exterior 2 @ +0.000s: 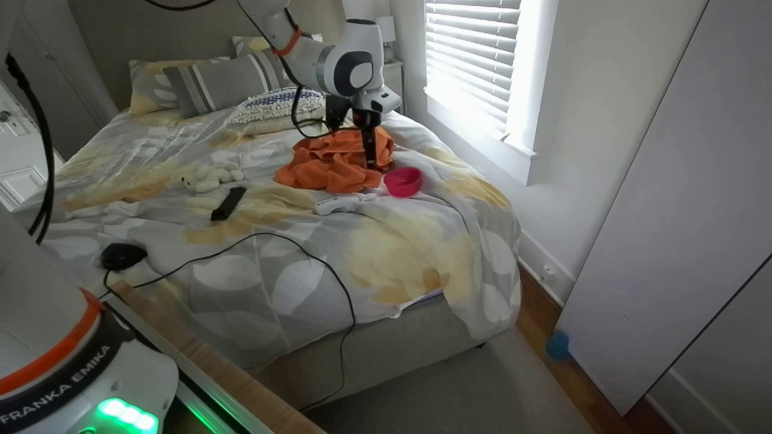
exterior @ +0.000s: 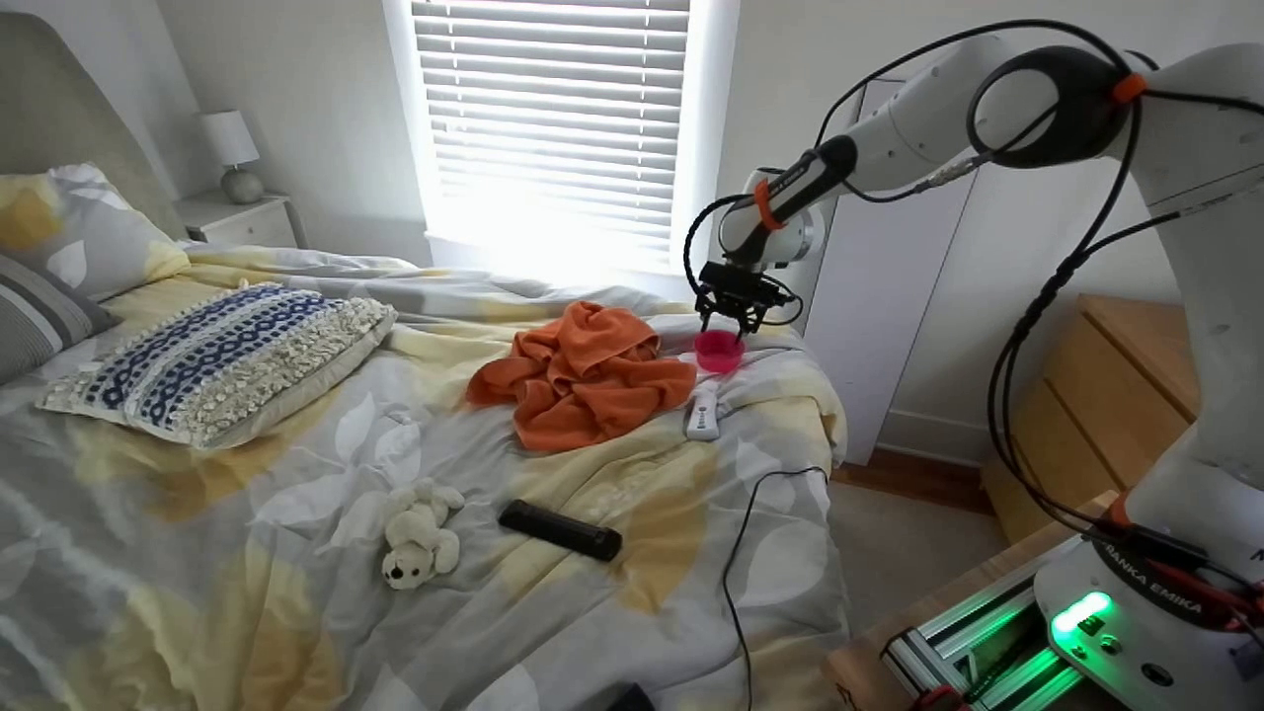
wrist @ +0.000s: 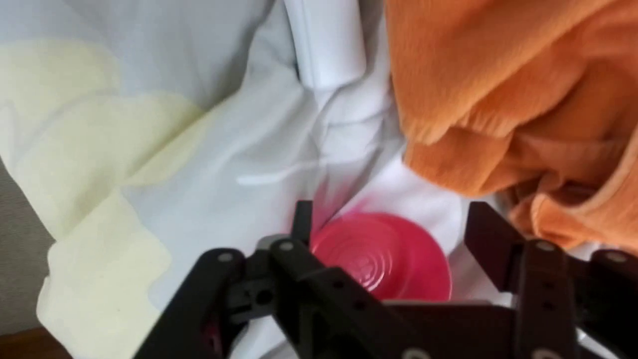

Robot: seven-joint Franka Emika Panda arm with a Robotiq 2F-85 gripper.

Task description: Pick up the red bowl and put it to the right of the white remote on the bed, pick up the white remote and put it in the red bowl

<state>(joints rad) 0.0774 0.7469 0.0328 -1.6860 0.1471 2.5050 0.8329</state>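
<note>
Red bowl (wrist: 386,257) on the bed (exterior 2: 398,241), mouth up, below the gap between the spread, empty jaws of the gripper (wrist: 391,224). Probably the bowl step; whether for grasping or leaving, unclear. Next, either sink and close on the rim, or rise clear and cross to the white remote (wrist: 326,45), ahead of the jaws. Beside the jaws, an orange cloth (wrist: 498,85), liable to snag. Farther off, a black bar-shaped object (exterior: 560,530) and plush toy (exterior: 423,533).

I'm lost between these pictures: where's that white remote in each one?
In an exterior view: white remote, below and right of centre.
In an exterior view: white remote, just left of centre.
In the wrist view: white remote, top middle, partly cut off.
Shared landmark: orange cloth, beside it in every view.
</note>
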